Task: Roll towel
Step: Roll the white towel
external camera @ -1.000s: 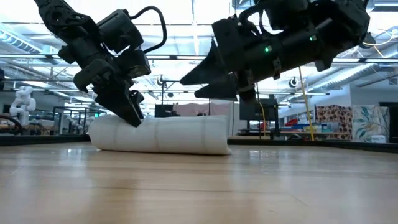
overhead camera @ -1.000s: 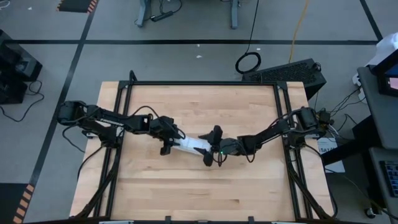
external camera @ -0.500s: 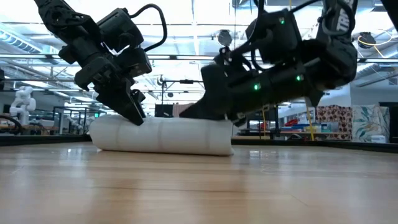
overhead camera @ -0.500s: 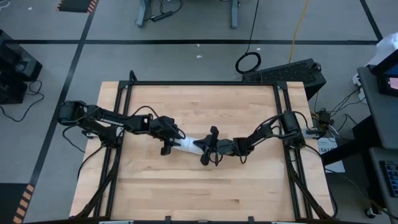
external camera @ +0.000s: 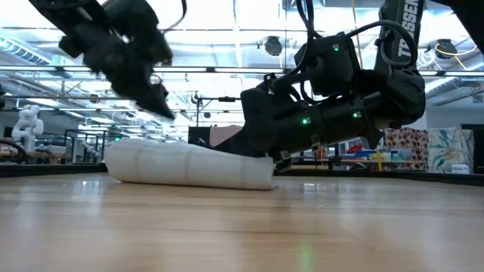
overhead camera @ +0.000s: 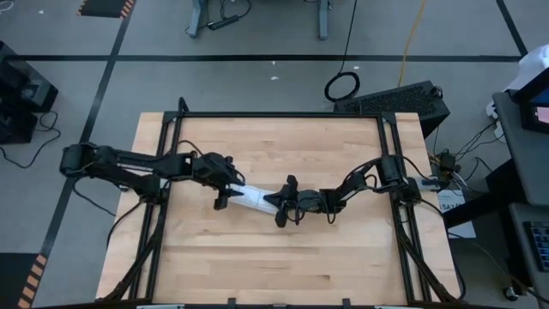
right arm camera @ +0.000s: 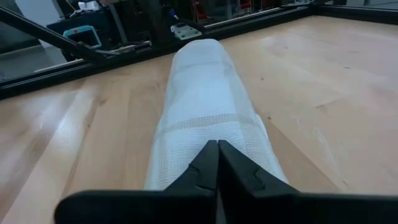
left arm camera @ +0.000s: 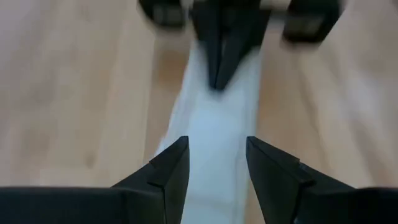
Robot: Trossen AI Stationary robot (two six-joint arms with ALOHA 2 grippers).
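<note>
Towel [overhead camera: 255, 198] lies rolled into a tube near the centre of the table [overhead camera: 343, 257]. Right gripper [overhead camera: 280, 204] is low at one end of the roll, fingers pressed together, tips against the cloth; whether any fabric is pinched between them is unclear. Left gripper [overhead camera: 225, 196] hovers just above the other end, fingers partly apart, holding nothing.

Left gripper [left arm camera: 213, 163] at frame bottom, fingers [left arm camera: 169, 169] parted, hanging above rolled towel [left arm camera: 217, 121] with cloth showing in the gap. Towel lying lengthwise away across wooden table [left arm camera: 74, 93]. Right gripper [left arm camera: 222, 43] at far end, blurred, fingers pressed together, tip on the towel.
</note>
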